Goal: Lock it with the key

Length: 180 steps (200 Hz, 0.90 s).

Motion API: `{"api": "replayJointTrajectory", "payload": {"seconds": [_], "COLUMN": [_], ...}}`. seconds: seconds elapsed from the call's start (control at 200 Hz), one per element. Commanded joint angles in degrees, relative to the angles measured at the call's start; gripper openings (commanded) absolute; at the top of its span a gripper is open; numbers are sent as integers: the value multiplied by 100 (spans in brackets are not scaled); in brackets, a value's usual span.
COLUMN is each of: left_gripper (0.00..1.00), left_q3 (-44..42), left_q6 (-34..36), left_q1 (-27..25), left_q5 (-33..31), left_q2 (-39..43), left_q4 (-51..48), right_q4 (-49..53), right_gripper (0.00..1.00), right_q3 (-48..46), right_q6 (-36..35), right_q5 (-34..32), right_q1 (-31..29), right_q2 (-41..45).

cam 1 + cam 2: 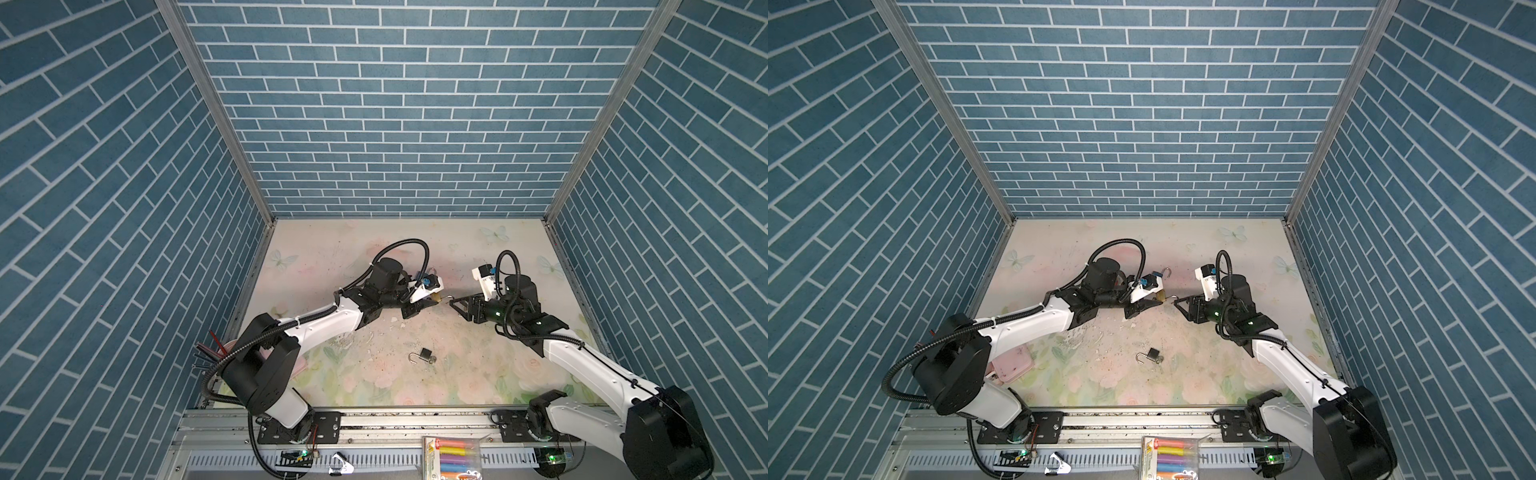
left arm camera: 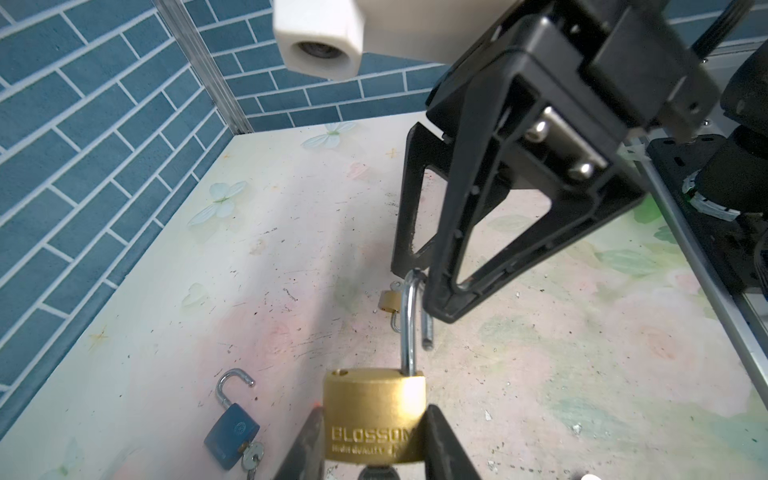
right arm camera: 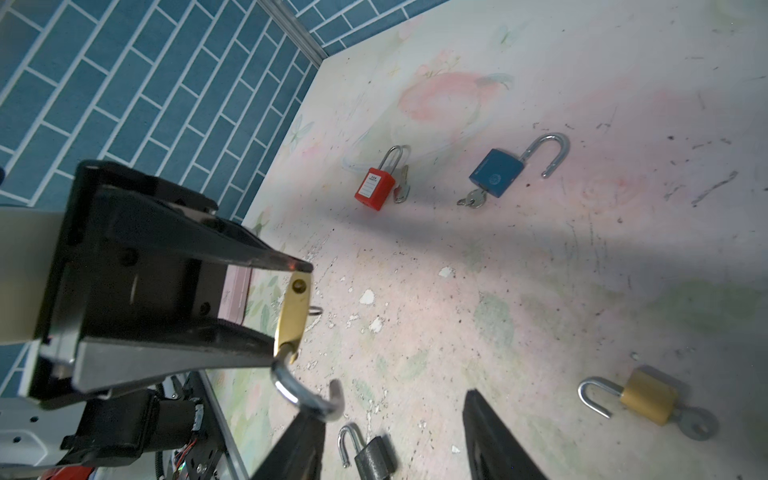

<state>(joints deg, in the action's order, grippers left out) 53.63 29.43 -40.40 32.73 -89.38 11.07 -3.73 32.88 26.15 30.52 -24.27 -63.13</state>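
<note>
The left gripper [image 2: 374, 446] was clamped on the body of the brass padlock [image 2: 374, 415], at lower centre of the left wrist view, with the shackle [image 2: 409, 324] swung open. The right gripper [image 3: 388, 409] had its jaws apart, one finger touching the shackle's bend. In both top views the padlock sat mid-frame between the grippers.

Relative to held padlock [image 1: 436, 298]: loose padlock [image 1: 424, 355] in front on table [image 1: 478, 374], marker pack [image 1: 453, 457] further front, box [image 1: 1013, 363] front-left.
</note>
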Motion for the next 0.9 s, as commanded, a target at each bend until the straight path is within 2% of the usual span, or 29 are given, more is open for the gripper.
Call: {"api": "replayJointTrajectory", "payload": {"seconds": [0.0,0.19,0.35,0.44,0.65,0.795,0.895], "left_gripper": [1,0,1,1,0,0,0], "left_q3": [27,30,-40,-138,-348,-351,-358], "left_q6": [185,197,239,492,1357,1395,1389], "left_q1": [9,8,-15,-50,-223,-297,-356], "left_q5": [216,251,42,-182,-951,-1303,-1360], "left_q2": [155,147,200,237,316,264,212], "left_q4": [77,-7,2,-4,-140,-106,-66], "right_q4": [-224,-218,428,796,960,647,208], "right_gripper": [53,53,52,52,52,50,49], "right_q3": [209,369,371,423,544,315,55], "right_q6": [90,209,563,913,2062,2737,3041], "right_q5": [-403,-505,-1001,-983,130,1024,1383], "right_q1": [49,141,252,308,308,303,178], "right_q2": [-100,-161,93,271,400,202,-19]}}
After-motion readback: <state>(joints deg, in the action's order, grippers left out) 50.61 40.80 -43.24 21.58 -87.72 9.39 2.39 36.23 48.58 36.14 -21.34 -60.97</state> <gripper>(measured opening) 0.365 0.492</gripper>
